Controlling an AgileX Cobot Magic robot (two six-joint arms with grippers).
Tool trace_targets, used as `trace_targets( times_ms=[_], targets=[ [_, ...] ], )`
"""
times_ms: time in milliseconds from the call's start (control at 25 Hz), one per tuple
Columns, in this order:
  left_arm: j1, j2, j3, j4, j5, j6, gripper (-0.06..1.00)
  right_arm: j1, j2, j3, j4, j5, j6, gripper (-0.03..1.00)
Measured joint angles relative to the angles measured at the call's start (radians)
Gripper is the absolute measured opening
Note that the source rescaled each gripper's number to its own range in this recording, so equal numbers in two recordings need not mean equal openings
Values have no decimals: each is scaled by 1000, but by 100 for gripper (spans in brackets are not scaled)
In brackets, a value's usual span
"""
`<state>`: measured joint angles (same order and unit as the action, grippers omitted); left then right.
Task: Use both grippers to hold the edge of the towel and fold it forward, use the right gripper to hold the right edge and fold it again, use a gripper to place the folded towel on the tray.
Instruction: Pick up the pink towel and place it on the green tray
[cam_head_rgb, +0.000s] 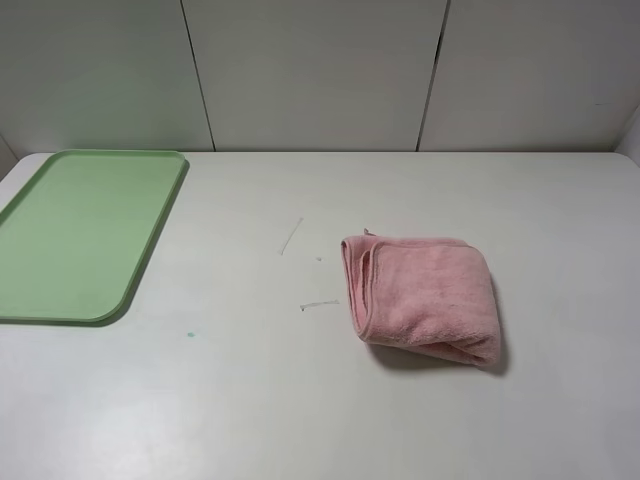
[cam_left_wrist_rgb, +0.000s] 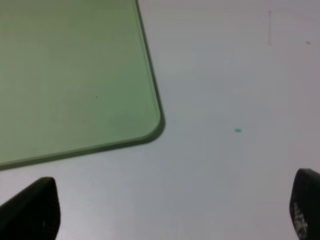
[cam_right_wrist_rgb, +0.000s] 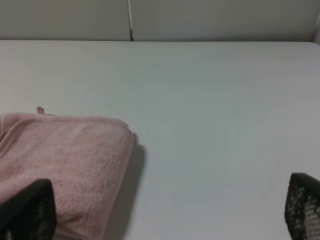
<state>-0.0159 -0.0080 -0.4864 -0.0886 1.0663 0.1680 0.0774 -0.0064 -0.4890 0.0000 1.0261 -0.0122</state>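
Two things lie on a white table (cam_head_rgb: 300, 420), seen from a high camera: a light green tray (cam_head_rgb: 80, 235) and a pink towel (cam_head_rgb: 420, 298). The tray sits at the far left of the table, flat, with its rounded near corner pointing toward the middle. The towel rests directly on the table right of centre, well apart from the tray, folded into a thick, roughly square bundle. Its stitched hems (cam_head_rgb: 350, 275) are stacked along the side that faces the tray, and the opposite near corner bulges and casts a shadow. Between tray and towel the tabletop shows two thin pale scratches (cam_head_rgb: 290, 236) and, nearer the tray, a tiny green speck (cam_head_rgb: 190, 333). Pale wall panels (cam_head_rgb: 310, 70) close off the back of the table. Neither arm appears in the high view. The left wrist camera shows the left gripper (cam_left_wrist_rgb: 165, 210) above bare table just beside the tray's rounded corner, its two black fingertips (cam_left_wrist_rgb: 32, 210) spread wide at opposite sides of the picture, with nothing between them. The right wrist camera shows the right gripper (cam_right_wrist_rgb: 165, 210) equally wide, pinching nothing. One black fingertip (cam_right_wrist_rgb: 30, 210) appears in front of the towel's fluffy surface, though whether it touches the cloth cannot be told, and the other is over bare table well clear of the towel.
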Motion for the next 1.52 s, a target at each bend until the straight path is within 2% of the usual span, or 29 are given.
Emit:
trace_targets(
  times_ms=[880,1040,1280,1440,1520],
  targets=[
    [0,0,0,-1,0,0,90,0,0,0,0,0,0,100],
    [0,4,0,-24,0,0,90,0,0,0,0,0,0,100],
    [0,189,-60,-64,0,0,90,0,0,0,0,0,0,100],
    [0,409,-130,-133,-15,0,90,0,0,0,0,0,0,100],
    [0,446,-142,-146,-21,0,90,0,0,0,0,0,0,100]
  ],
)
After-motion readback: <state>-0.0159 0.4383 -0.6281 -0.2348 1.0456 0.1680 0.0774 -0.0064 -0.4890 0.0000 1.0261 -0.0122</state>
